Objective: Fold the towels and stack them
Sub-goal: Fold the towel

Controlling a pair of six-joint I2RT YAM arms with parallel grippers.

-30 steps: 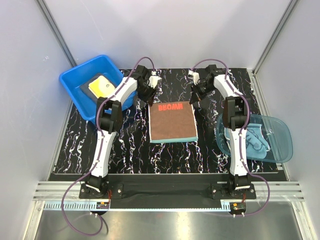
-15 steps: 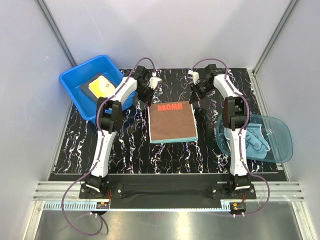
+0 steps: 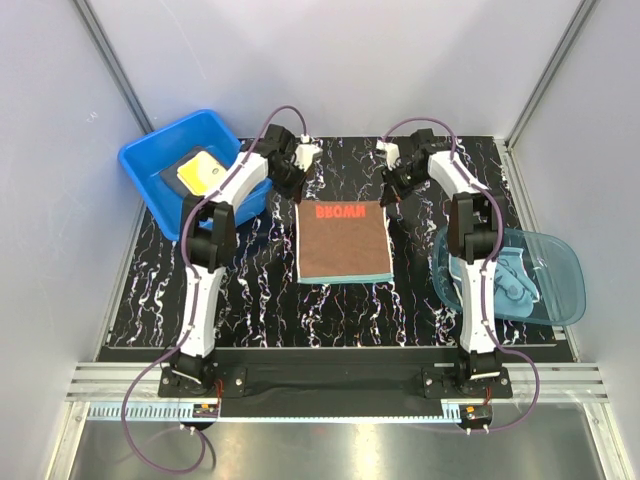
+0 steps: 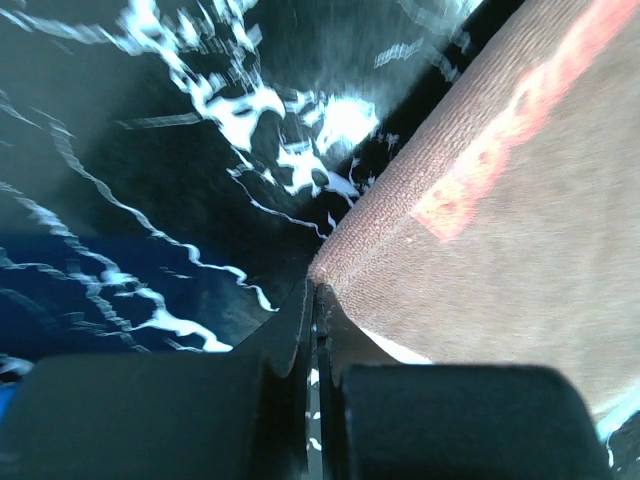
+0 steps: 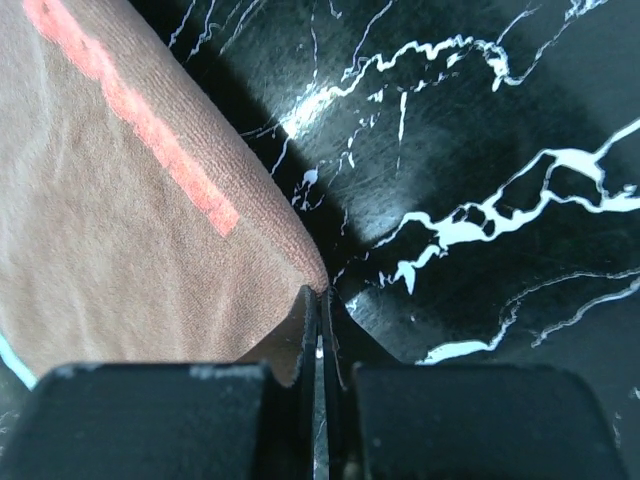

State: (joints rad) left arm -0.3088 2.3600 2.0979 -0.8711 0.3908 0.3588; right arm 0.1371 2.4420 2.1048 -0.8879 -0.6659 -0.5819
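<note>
The brown towel (image 3: 343, 245) is spread flat on the surface (image 3: 250, 290), its lettered far edge running side to side, one far corner pinched in the left fingers (image 4: 296, 330), the other in the right fingers (image 5: 300, 330), with the cloth lying nearward of both.

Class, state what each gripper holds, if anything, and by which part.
Both grippers hold the same brown cloth towel with red lettering: the left gripper pinches its far left corner, the right gripper its far right corner.
</note>
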